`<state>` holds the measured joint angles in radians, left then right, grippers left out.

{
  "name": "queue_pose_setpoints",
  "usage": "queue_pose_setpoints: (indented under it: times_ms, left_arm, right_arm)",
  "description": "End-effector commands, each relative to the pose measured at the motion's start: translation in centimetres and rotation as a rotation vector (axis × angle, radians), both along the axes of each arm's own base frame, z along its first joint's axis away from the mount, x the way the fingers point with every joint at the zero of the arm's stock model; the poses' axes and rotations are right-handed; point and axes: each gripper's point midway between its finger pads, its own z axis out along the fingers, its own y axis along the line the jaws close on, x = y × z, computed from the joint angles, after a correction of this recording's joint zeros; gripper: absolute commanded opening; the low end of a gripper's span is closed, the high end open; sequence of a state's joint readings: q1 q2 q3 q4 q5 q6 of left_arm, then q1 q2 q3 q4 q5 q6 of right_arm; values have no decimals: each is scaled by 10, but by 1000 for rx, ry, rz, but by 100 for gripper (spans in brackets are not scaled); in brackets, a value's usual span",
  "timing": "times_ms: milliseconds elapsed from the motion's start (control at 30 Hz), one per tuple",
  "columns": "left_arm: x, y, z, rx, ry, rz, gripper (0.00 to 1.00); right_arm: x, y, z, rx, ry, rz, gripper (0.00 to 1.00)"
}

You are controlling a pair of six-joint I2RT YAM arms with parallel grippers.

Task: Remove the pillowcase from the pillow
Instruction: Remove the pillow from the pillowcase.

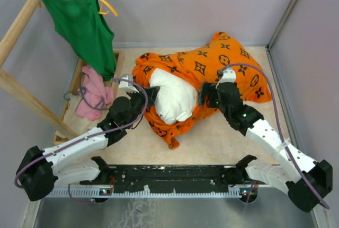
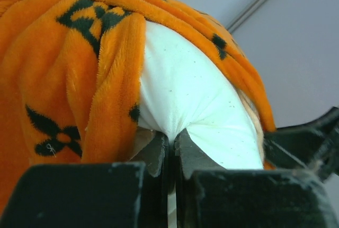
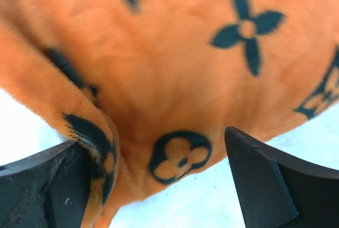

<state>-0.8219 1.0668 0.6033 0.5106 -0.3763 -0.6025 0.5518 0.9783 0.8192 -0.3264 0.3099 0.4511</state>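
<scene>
The left gripper [image 2: 172, 139] is closed tight on a pinch of the white pillow [image 2: 185, 90], whose near end bulges out of the orange pillowcase [image 2: 69, 79] in the middle of the table [image 1: 222, 138]. The right gripper [image 3: 154, 143] stands wide apart, with a fold of pillowcase lying loose between its fingers.

Honestly, no actual words, numbers or brand names I can read anywhere here. Closest thing to signs is the black print on the orange pillowcase [image 1: 212, 61]: four-petal flowers, pointed stars and flowers inside circles, repeated all over it. The right wrist view shows one plain flower and one circled flower up close
</scene>
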Motion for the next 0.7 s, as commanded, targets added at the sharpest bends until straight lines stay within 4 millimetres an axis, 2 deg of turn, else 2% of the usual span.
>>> queue_pose_setpoints:
  times_ms: [0, 67, 167, 200, 367, 467, 567, 667]
  left_arm:
    - [-1, 7, 73, -131, -169, 14, 0]
    - [-2, 2, 76, -126, -178, -9, 0]
    - [-2, -4, 79, -118, -188, -35, 0]
    - [-2, -5, 79, -115, -187, -38, 0]
    - [0, -6, 80, -107, -187, -37, 0]
    - [0, -4, 82, -97, -191, -29, 0]
    - [-2, -4, 84, -97, -192, -34, 0]
    - [-3, -4, 84, -96, -195, -44, 0]
  right_arm:
    - [-19, 49, 81, -48, -265, 255, 99]
    - [-40, 78, 106, -65, -342, 389, 99]
    - [-65, 116, 122, -103, -404, 549, 99]
    - [-70, 127, 122, -131, -414, 576, 99]
    - [-84, 165, 99, -246, -371, 680, 99]
    - [-91, 178, 89, -252, -357, 736, 99]
    - [-88, 179, 74, -309, -326, 736, 99]
    - [-77, 172, 58, -396, -309, 684, 99]
